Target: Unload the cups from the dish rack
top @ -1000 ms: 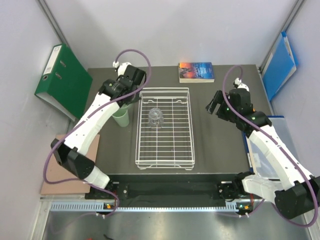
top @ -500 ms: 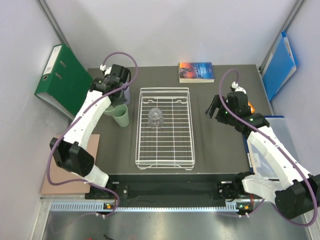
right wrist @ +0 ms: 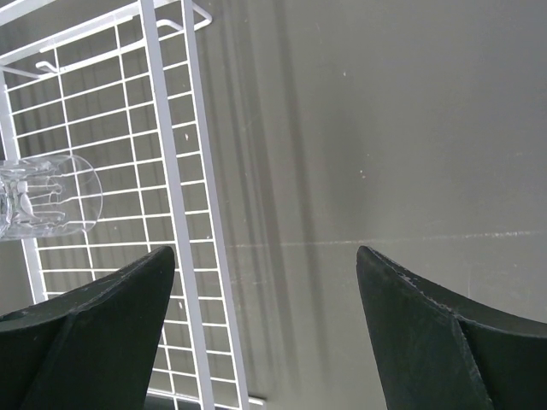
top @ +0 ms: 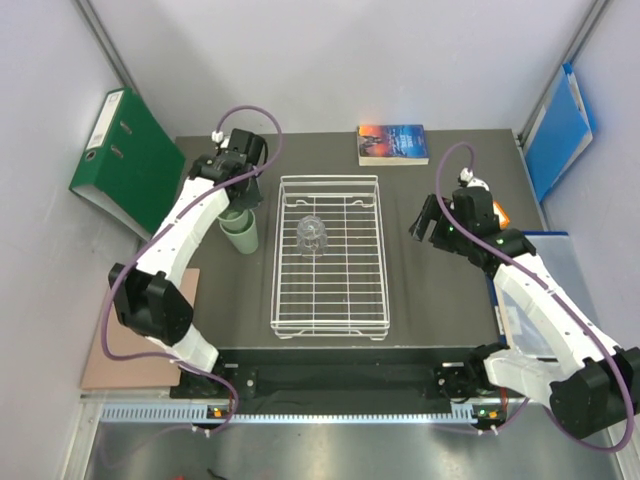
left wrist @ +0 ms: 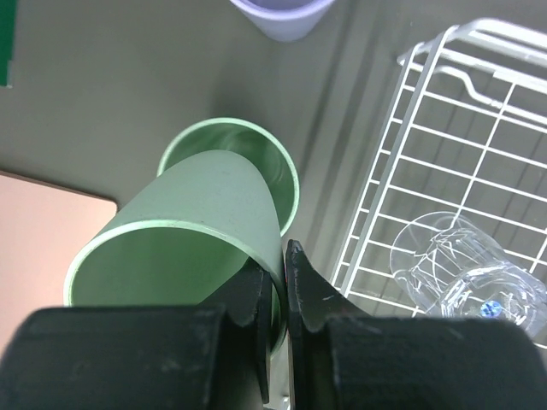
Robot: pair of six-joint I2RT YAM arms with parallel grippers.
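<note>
My left gripper is shut on the rim wall of a pale green cup, one finger inside and one outside. The cup hangs tilted, its base over the mouth of a second pale green cup standing on the table left of the dish rack. I cannot tell whether the two cups touch. A lilac cup stands farther back. A clear ribbed glass lies inside the dish rack. Right of the rack, my right gripper hangs open and empty over bare table.
A green binder leans at the far left. A book lies at the back edge and a blue folder stands at the right wall. A brown board lies off the table's left side.
My left wrist has swung left, away from the rack's corner, and now holds the green cup over the other one. The right gripper has drifted slightly nearer.
</note>
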